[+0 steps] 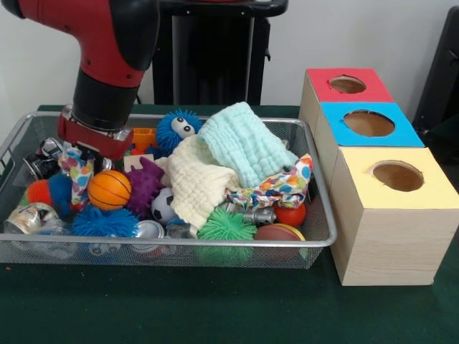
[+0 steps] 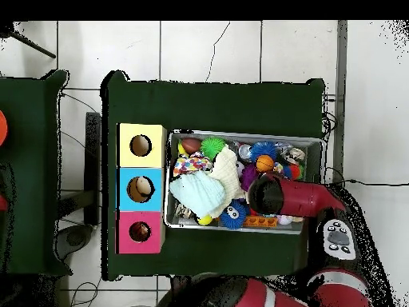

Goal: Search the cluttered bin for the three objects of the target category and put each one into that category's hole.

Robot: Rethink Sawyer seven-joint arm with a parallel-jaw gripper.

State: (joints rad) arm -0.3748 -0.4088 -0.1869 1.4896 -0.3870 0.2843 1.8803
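The bin point(image 1: 315, 240) sits on the dark green table point(image 1: 215, 308), filling the left and centre of the front view, with its right end just beside a row of three boxes. Those boxes run from the upper right toward the lower right of the frame: a red-topped box point(image 1: 326, 89), a blue-topped box point(image 1: 405, 132) and a yellow-topped box point(image 1: 430, 190), each with a round hole in its top. The red and black arm point(image 1: 107, 64) comes down from the upper left of the frame into the bin's left part, and the tool point(image 1: 90, 143) is low among the clutter there; it has been told to close, but whether it has hold of anything cannot be told, since the wrist and the objects hide it. Just below it lie an orange basketball point(image 1: 109, 189), a purple spiky toy point(image 1: 145, 185) and a blue fuzzy ball point(image 1: 100, 222). A blue googly-eyed puff point(image 1: 178, 129) sits at the bin's far side, beside a pale green cloth point(image 1: 244, 143) piled over a cream cloth point(image 1: 195, 183). A green spiky ball point(image 1: 226, 228) rests against the near wall. In the overhead view the arm reaches up from the lower right over the bin's right half.
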